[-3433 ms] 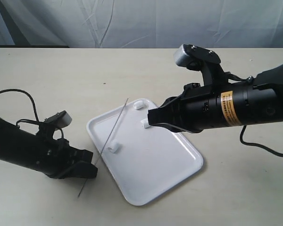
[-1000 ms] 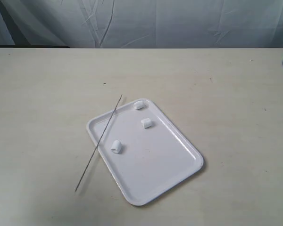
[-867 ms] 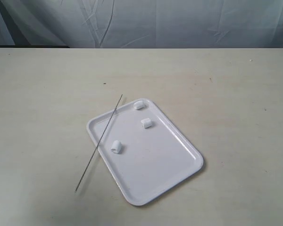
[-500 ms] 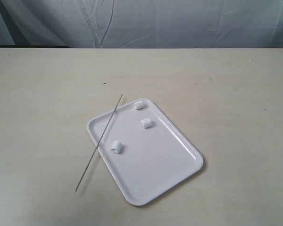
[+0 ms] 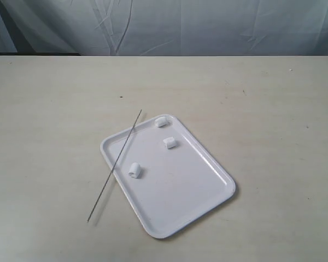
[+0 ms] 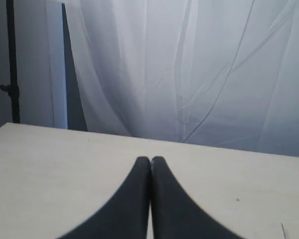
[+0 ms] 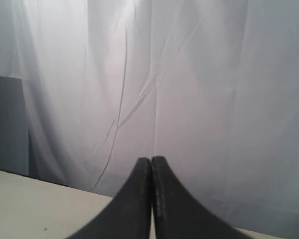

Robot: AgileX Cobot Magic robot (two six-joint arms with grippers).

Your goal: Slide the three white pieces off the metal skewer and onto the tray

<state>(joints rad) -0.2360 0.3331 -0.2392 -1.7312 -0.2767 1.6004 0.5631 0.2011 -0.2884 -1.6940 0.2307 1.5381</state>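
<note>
Black and pressed flat together, the left jaws show in your left wrist view with their fingertips (image 6: 143, 167) meeting along one thin seam, nothing pinched between them. Your right jaws look the same in the right wrist view: both fingertips (image 7: 143, 167) tight against each other, holding nothing and touching nothing.

Neither wrist view shows you any of the task's things, except the skewer's tip at the lower right of the left one. The left one otherwise gives only bare pale surface (image 6: 50, 174), a white curtain (image 6: 199, 74) and a dark stand (image 6: 11, 64) at its edge; the right one gives the curtain and a strip of surface. Only the exterior view shows the work area, and it has no arm in it.

There, the tray (image 5: 180, 191) lies turned at an angle on the surface. The three white pieces rest on it, all off the rod: one (image 5: 162, 121) at the far corner against the rim, one (image 5: 170, 142) just inward of it, one (image 5: 134, 170) near the left rim.

Your metal skewer (image 5: 114, 166) lies bare. Its long axis runs diagonally, its far end pointing past the tray's far corner and its near end lying on the open surface to the front left. Its middle crosses the tray's left corner, just beside the third piece.
</note>
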